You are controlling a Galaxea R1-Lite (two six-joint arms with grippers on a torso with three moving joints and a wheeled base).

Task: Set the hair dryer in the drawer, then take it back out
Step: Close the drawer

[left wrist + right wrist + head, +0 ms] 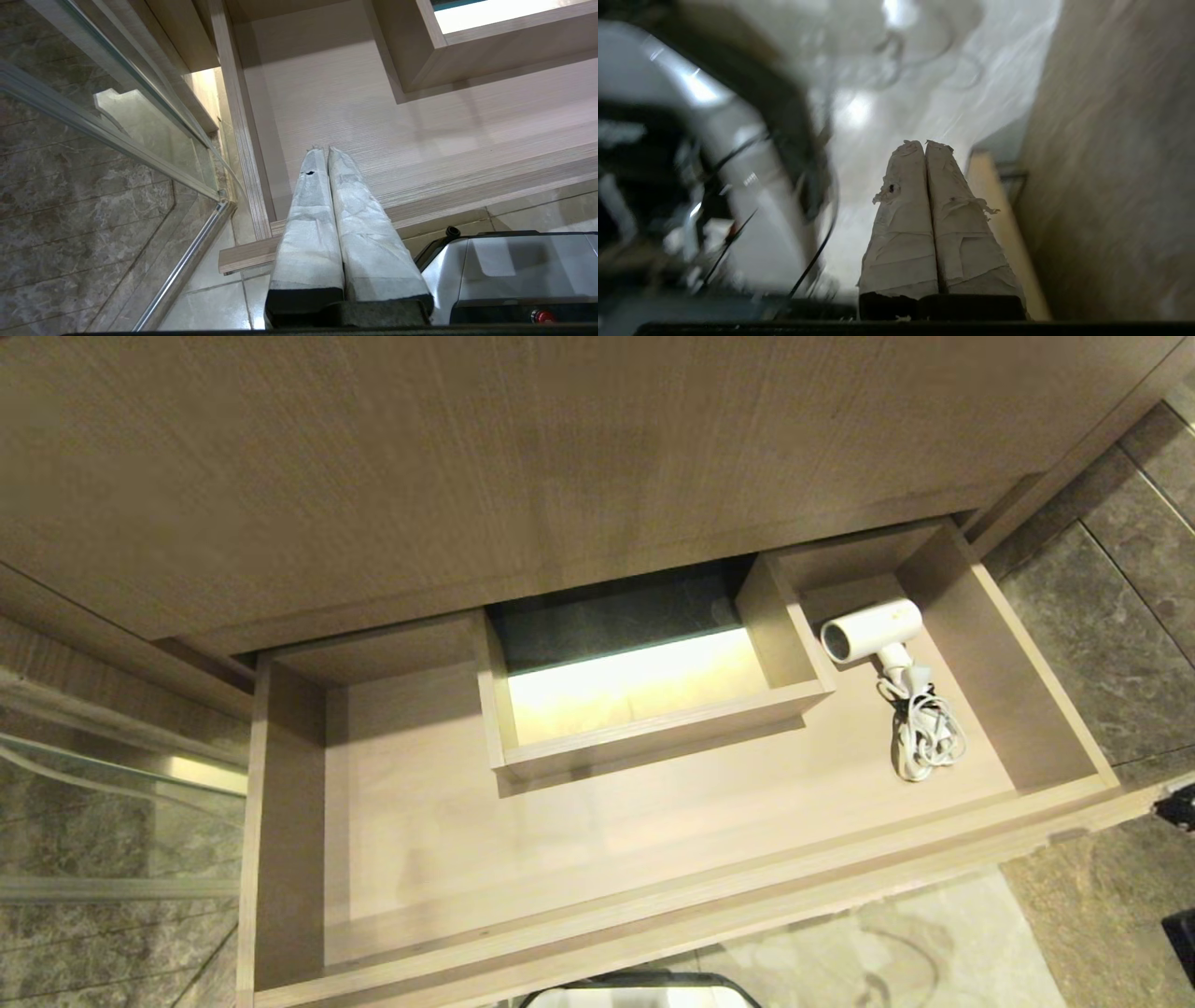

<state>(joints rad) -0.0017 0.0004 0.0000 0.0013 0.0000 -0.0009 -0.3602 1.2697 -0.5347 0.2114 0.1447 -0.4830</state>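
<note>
The light-wood drawer (653, 905) stands pulled out wide in the head view. The white hair dryer (873, 630) lies on its floor at the right end, barrel pointing left, with its bundled white cord (922, 733) trailing toward the front. Only a bit of my right arm shows in the head view, at the right edge. My left gripper (325, 149) is shut and empty, hovering over the drawer's (355, 130) left front corner. My right gripper (925, 143) is shut on nothing, low beside a wood panel (1111, 163) and above pale floor; the hair dryer is out of its view.
A boxed cutout (644, 728) with a lit opening rises in the drawer's middle. The cabinet front (467, 476) stands above. A glass panel with metal frame (140, 140) flanks the left side. My base (514, 275) sits just before the drawer front. Dark stone floor (1102, 616) lies right.
</note>
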